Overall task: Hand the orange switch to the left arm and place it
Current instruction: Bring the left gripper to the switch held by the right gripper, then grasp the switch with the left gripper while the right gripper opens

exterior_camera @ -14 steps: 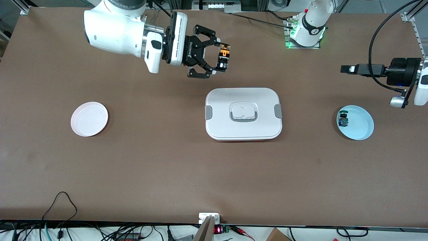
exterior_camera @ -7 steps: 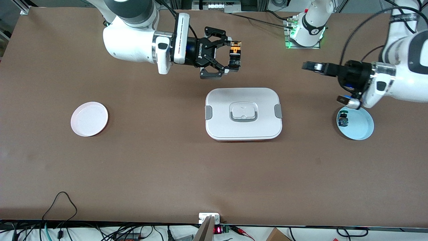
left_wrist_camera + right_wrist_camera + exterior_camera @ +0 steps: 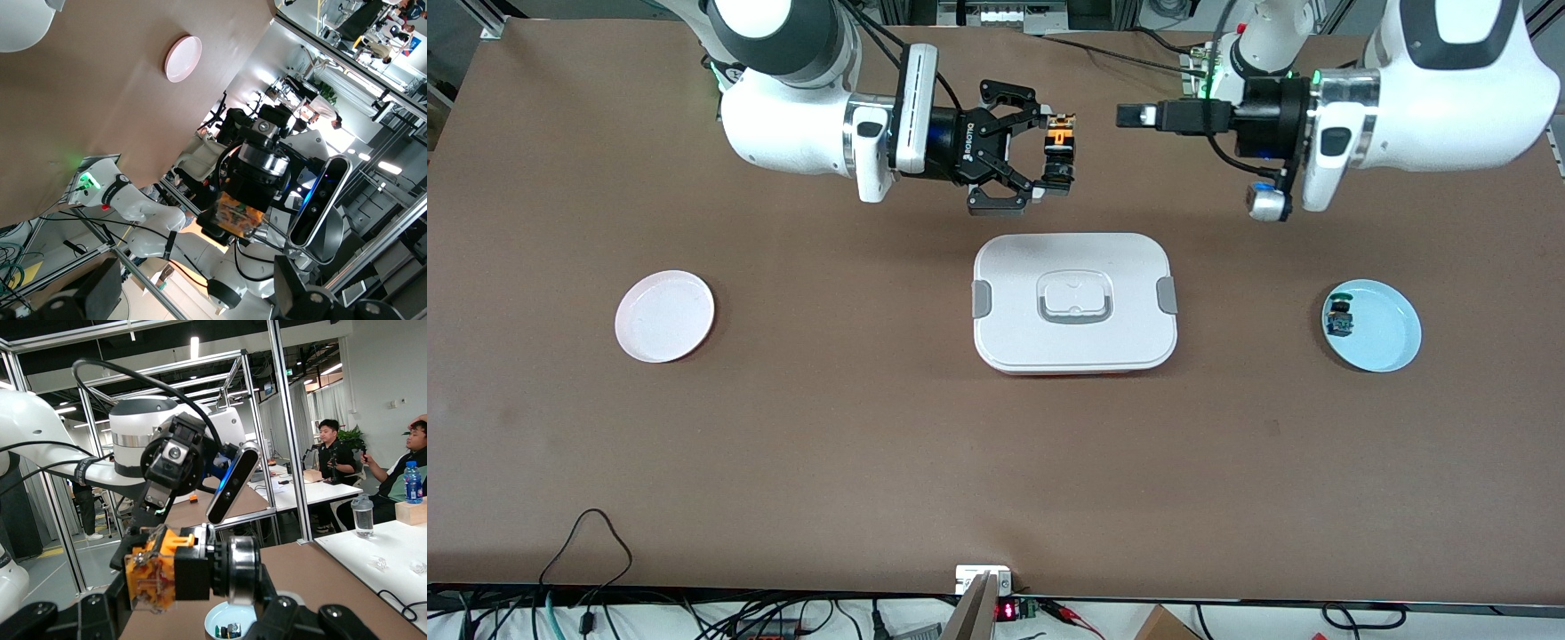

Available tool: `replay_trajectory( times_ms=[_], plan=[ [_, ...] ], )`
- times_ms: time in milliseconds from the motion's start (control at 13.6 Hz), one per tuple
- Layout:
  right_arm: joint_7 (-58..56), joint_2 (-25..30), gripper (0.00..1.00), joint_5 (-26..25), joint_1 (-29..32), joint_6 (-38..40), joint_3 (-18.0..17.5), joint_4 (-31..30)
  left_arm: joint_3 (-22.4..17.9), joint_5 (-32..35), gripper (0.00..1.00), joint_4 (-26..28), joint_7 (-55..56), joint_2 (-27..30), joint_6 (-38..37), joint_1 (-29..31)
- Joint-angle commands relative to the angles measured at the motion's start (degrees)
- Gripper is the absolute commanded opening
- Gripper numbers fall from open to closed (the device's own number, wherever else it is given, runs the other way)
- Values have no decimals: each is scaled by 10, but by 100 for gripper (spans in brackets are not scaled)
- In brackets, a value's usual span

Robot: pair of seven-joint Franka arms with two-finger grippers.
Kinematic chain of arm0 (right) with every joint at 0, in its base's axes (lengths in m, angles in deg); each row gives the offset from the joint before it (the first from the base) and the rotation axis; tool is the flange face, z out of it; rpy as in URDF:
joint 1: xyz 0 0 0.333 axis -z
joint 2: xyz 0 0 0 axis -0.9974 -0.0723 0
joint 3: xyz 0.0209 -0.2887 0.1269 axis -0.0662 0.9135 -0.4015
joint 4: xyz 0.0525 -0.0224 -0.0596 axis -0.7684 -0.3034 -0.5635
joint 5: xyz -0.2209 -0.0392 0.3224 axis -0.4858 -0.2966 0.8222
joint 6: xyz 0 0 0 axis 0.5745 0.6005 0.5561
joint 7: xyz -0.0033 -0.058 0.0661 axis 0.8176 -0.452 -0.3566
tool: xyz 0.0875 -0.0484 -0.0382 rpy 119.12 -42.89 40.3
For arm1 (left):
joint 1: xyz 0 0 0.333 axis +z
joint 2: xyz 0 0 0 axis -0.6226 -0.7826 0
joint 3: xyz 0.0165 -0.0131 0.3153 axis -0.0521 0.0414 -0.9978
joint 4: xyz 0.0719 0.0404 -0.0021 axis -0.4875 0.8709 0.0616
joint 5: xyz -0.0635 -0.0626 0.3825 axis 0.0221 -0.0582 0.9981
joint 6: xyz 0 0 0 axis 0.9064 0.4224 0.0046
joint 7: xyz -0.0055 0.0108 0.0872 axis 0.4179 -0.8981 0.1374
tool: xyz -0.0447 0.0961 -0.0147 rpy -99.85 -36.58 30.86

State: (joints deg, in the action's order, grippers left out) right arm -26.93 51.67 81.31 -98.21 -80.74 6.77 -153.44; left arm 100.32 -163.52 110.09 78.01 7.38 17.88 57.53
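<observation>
The step in hand looks like the mid-air handover, staged over the bare table just above the box (image 3: 1074, 302) on the side toward the robots' bases, so neither arm needs to cross the lid. The right gripper (image 3: 1049, 164) is clamped on the orange switch (image 3: 1060, 151), held out sideways toward the left arm's end; the left gripper (image 3: 1134, 116) faces it from close by, level with it and with its fingers spread wide. To do this well, I judge the left gripper should come straight in along the line between the two, stay at this height so nothing dips toward the box, and take the switch by a part that sticks out of the right gripper's fingers; the right should let go only once the left has closed firmly. The only writing that can be read is ROBOTIQ, in white on the right gripper's body; the box shows no legible label
</observation>
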Motion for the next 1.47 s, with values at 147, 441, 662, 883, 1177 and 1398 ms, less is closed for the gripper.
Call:
replay_trajectory(
  times_ms=[147, 441, 662, 883, 1177, 1398],
  plan=[
    [-30, 1, 15, 19, -7, -8, 3, -2, 48, -14, 100, -10, 6, 5, 96, 7],
    [-30, 2, 16, 20, -6, -8, 3, -3, 89, -18, 100, -10, -73, -14, 177, 7],
    [-31, 2, 16, 20, -6, -9, 3, -7, 89, -26, 100, -10, -96, -16, 178, 7],
    [-31, 2, 16, 20, -6, -8, 3, -8, 89, -27, 89, -10, -103, -16, 179, 7],
    [-31, 2, 16, 20, -6, -9, 3, -7, 89, -27, 33, -10, -102, -21, 178, 7],
    [-31, 5, 17, 20, -5, -9, 5, -8, 87, -25, 12, -10, -103, -21, 176, 11]
  ],
)
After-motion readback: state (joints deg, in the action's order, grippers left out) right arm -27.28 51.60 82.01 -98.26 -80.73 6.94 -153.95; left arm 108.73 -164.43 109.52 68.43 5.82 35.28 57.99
